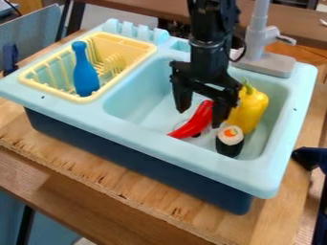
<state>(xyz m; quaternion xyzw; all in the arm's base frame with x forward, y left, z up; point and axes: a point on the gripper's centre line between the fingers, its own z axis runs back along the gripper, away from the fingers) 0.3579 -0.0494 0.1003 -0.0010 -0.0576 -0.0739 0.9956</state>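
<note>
As we looked from the nearest edge inward, we saw a worn wooden surface (159,201) carrying a toy sink (150,131) with a pale blue top and a dark blue base. Inside the basin, close to its front wall, we found a toy sushi roll (230,139), with a dark wrapper, a white top and an orange and green centre. It sat upright, just beside the lower tip of one finger. A little to its left in our view, a glossy red chili pepper (198,119) lay at a slant in the basin, its lower end toward the front wall and its upper part between the two fingers of the black hand (201,117). We saw the hand spread, its fingers well apart and pointing down, with a gap between the chili and the finger on the left of our view. Just to the right of the hand, we saw a yellow bell pepper (248,110) with a green stem, standing tilted against the basin's side. Farther off to the left, a yellow rack (54,91) held a blue pin-shaped toy (85,72) upright. Behind the basin, we saw a grey faucet (257,36) on its base.
</note>
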